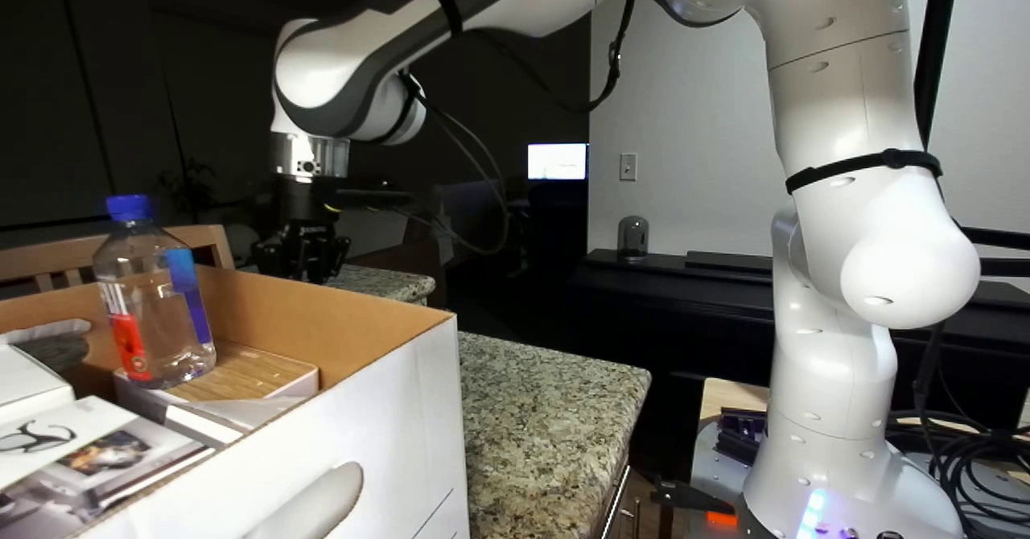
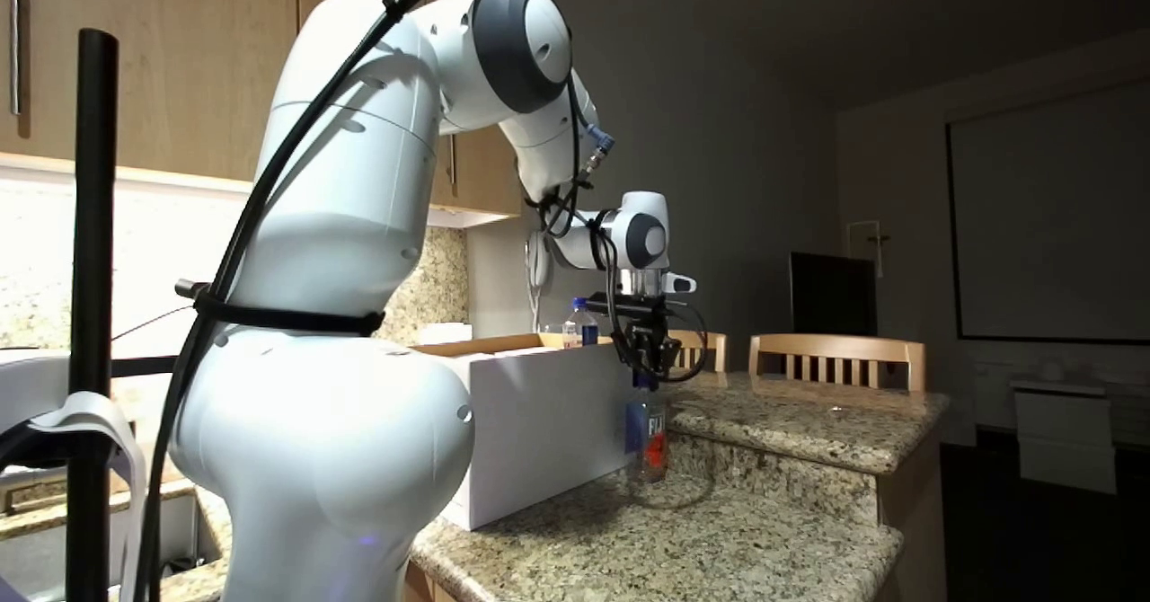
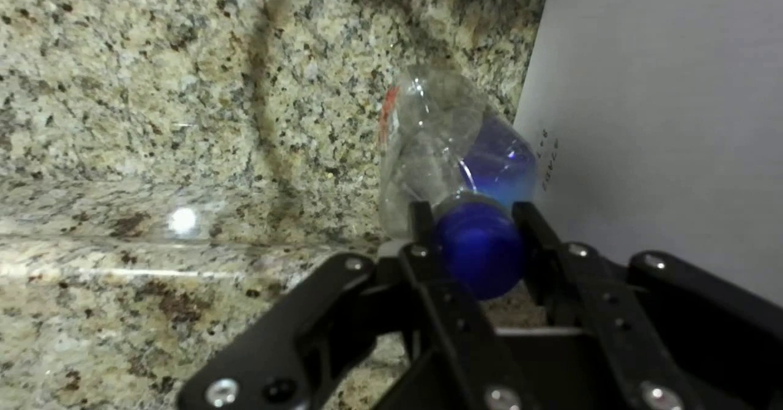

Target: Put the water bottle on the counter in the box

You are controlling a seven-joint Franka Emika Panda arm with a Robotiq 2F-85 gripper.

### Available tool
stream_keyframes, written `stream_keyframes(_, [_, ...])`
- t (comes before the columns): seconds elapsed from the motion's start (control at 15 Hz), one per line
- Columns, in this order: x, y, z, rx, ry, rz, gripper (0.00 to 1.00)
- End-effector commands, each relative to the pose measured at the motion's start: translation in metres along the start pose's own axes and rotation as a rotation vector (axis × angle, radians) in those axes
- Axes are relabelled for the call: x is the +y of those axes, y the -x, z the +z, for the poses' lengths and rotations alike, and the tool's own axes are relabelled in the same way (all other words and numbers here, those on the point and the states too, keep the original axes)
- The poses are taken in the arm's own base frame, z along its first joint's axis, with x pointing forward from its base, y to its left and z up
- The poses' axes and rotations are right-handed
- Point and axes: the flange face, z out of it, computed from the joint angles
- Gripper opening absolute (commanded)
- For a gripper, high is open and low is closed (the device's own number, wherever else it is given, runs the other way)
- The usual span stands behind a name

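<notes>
Pinching the cap (image 3: 481,249) from above, my gripper (image 3: 473,217) has the water bottle (image 2: 647,436) upright just beside the box (image 2: 550,422), near the counter's (image 2: 737,544) raised edge (image 2: 773,441); the bottle's axis suggests a straight lift.

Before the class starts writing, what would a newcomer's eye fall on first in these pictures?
The white arm, arching large through both exterior views, likely wins. Next comes the blue-capped bottle standing inside the white box. Then a second bottle just outside that box, its cap between the jaws of the gripper.
</notes>
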Motion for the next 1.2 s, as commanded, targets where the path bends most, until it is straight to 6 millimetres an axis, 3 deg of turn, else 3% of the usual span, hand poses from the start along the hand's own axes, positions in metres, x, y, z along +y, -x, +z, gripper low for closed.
stream_keyframes(0.0, [0.008,-0.003,-0.060,-0.007,0.041,-0.024,0.16])
stream_keyframes(0.33, [0.005,-0.003,-0.139,-0.056,0.090,-0.049,0.15])
stream_keyframes(0.67, [-0.012,0.004,-0.216,-0.063,0.111,-0.078,0.15])
stream_keyframes(0.93, [-0.034,0.012,-0.270,-0.035,0.125,-0.112,0.15])
stream_keyframes(1.13, [-0.060,0.021,-0.299,-0.020,0.107,-0.173,0.15])
